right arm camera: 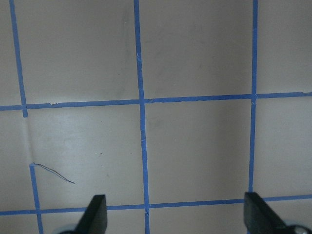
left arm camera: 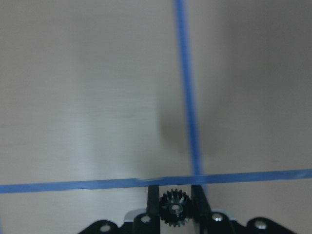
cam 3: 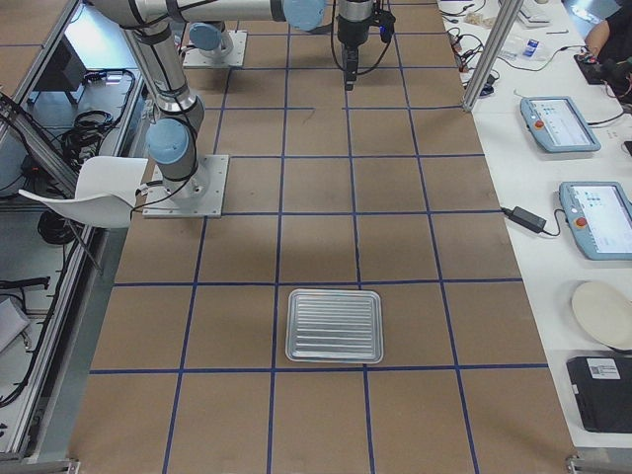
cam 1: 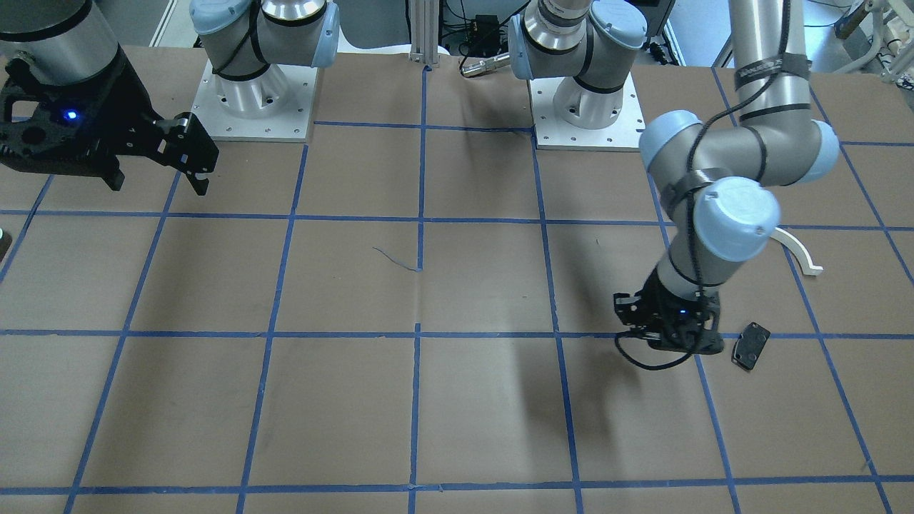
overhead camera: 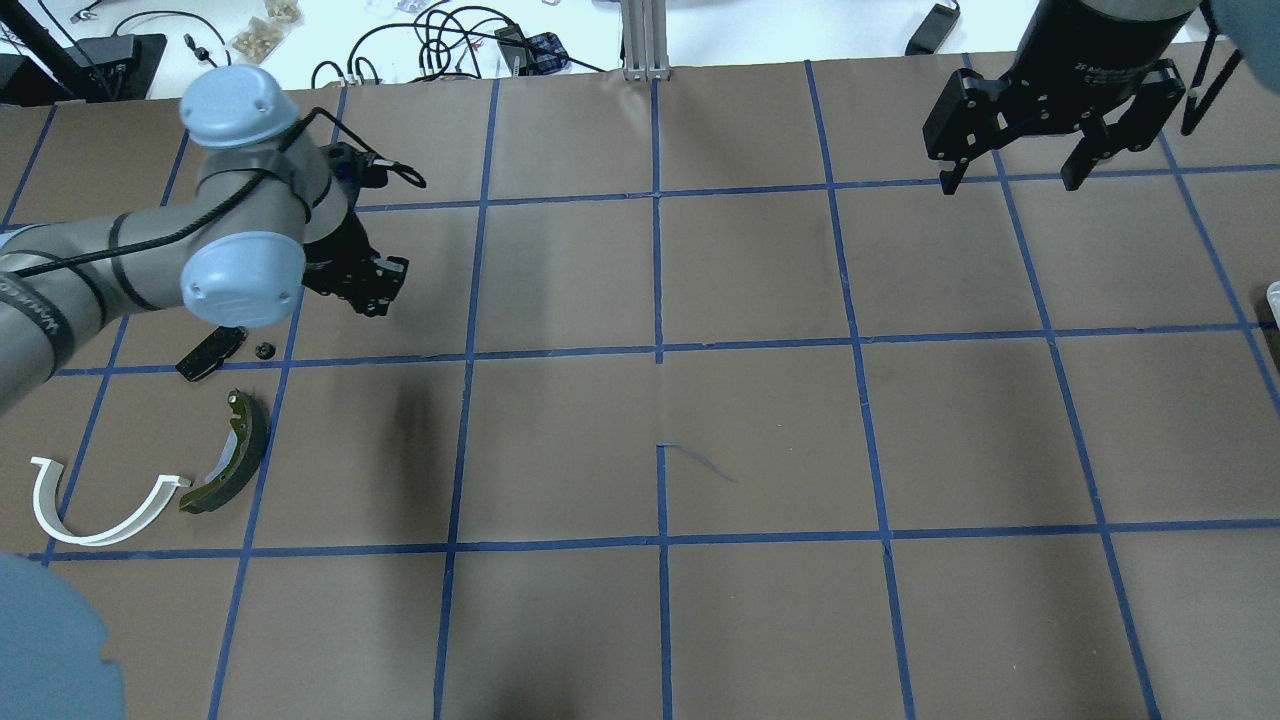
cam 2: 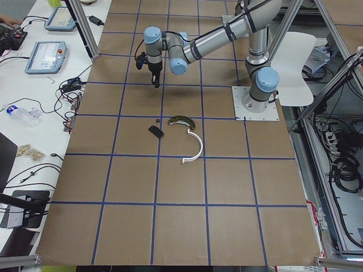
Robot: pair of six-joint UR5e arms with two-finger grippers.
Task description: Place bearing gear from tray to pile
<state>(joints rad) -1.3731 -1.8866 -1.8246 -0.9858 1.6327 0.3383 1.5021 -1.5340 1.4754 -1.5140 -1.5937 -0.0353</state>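
- My left tool (overhead camera: 368,292) is clamped narrow on the bearing gear (left arm camera: 174,209); wrist cam shows the black toothed gear pinched between the 2 fingers (left arm camera: 153,201).
- The left tool hangs over the desk (overhead camera: 760,430), pointing down near a crossing of blue tape (left arm camera: 187,97) lines. Gear is not touching the desk.
- The pile lies on my left side of the desk: black pad (overhead camera: 211,355), olive brake shoe (overhead camera: 235,452), white arc (overhead camera: 100,505).
- The pad is the pile piece nearest the left tool, just beside it in the front view (cam 1: 750,345). The shoe and the arc sit further back toward my base, the tip of the arc near the end of the shoe.
- A small round black part (overhead camera: 264,350) lies on the desk just beside the pad; too small to tell what it is.
- The tray (cam 3: 334,326), ribbed metal, is at the far right end of the desk, well apart from the pile.
- My right tool (overhead camera: 1010,180) is spread wide, nothing in it, raised above the desk on my right side, both fingers (right arm camera: 95,217) clear in its wrist cam.
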